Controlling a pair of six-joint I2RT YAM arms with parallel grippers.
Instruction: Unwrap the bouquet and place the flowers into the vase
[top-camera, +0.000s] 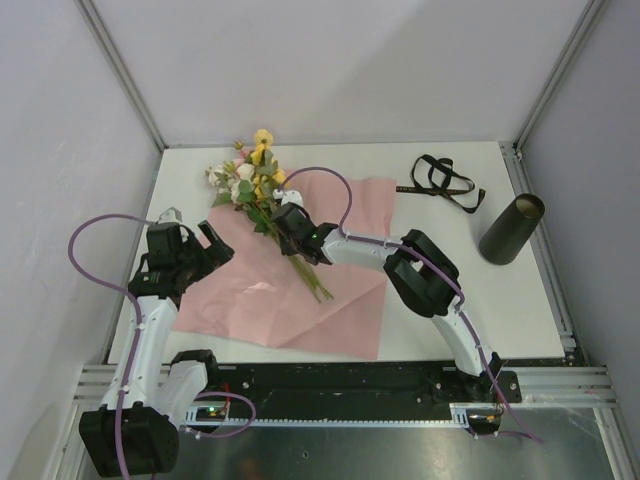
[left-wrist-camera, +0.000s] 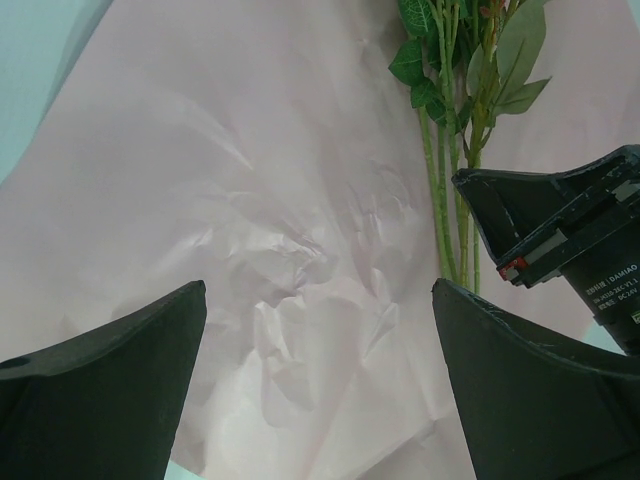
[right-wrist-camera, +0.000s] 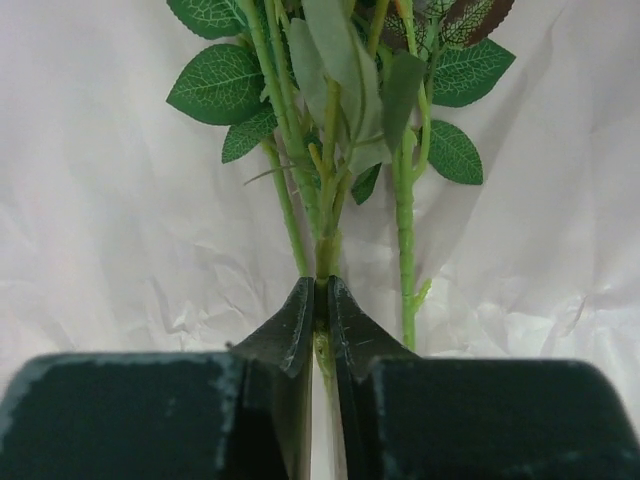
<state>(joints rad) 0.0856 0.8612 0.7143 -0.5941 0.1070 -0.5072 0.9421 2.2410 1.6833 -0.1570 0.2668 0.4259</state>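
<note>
Right tool (right-wrist-camera: 322, 292) is pinched narrow on one green stem of the flowers (top-camera: 250, 180). Left tool (left-wrist-camera: 320, 295) hangs wide open, holding nothing. On the bench (top-camera: 450, 300), pink paper (top-camera: 300, 315) lies spread under the flowers, whose mid-stems the right arm hides. The vase (top-camera: 511, 229) sits far right, its base indistinct, with the ribbon (top-camera: 445, 182) nearby.
</note>
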